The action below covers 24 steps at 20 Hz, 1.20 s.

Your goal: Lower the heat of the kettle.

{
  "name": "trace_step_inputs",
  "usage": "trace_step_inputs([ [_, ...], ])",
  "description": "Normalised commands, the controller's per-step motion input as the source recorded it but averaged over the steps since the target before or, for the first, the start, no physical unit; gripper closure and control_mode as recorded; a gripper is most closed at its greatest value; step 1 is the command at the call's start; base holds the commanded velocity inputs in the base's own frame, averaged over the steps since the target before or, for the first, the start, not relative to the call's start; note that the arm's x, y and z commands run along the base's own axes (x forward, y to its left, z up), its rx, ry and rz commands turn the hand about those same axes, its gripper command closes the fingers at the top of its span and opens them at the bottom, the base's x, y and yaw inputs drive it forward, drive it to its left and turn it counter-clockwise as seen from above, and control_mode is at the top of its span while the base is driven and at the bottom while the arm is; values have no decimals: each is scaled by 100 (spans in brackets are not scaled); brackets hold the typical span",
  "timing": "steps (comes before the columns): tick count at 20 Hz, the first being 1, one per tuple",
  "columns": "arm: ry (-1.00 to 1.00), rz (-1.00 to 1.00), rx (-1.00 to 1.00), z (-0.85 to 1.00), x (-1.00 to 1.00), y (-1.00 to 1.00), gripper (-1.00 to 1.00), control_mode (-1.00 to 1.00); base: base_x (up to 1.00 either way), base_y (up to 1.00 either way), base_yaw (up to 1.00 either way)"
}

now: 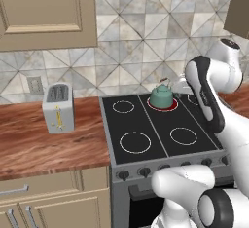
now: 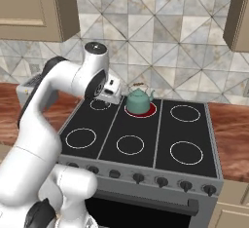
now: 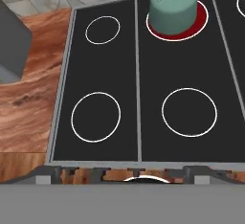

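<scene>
Knobs (image 1: 144, 172) line the stove's (image 1: 146, 139) front edge in the left base view; the kettle (image 1: 161, 95) sits on its glowing red rear-middle burner (image 1: 162, 104).

Right base view: the gripper (image 2: 111, 90), fingers wide and empty, hangs over the stove's front edge, well short of the kettle (image 2: 138, 100).

Hand view: the kettle (image 3: 175, 5) stands at the stove's far side.

The black stove top (image 1: 146, 124) lies mostly bare: in the left base view, both rings at frame centre left and the ring at lower centre right are unoccupied, so open passage is offered across them. One obstacle is found there, the kettle (image 1: 161, 95), seated on the glowing red burner (image 1: 170, 106) at upper centre. The row of knobs (image 2: 138, 177) along the stove's front edge is unobstructed in the right base view. On the wooden tabletop (image 1: 44, 144) at left, the toaster (image 1: 59, 107) stands well apart from the stove. An upper cabinet (image 1: 44, 12) overhangs the upper left.
</scene>
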Motion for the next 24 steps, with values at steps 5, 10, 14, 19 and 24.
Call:
trace_step_inputs([
  [5, -10, -20, 23, -52, -85, -82, -100, -100, 0, 0, 0],
  [10, -3, -21, 20, -65, -83, -72, -100, -100, 0, 0, 0],
  [14, 0, -19, 19, -73, -76, -66, -100, -100, 0, 0, 0],
  [19, -2, -14, 14, -74, -67, -54, -100, -100, 0, 0, 0],
  [24, -3, -5, 0, -67, -20, -24, -100, -100, 0, 0, 0],
])
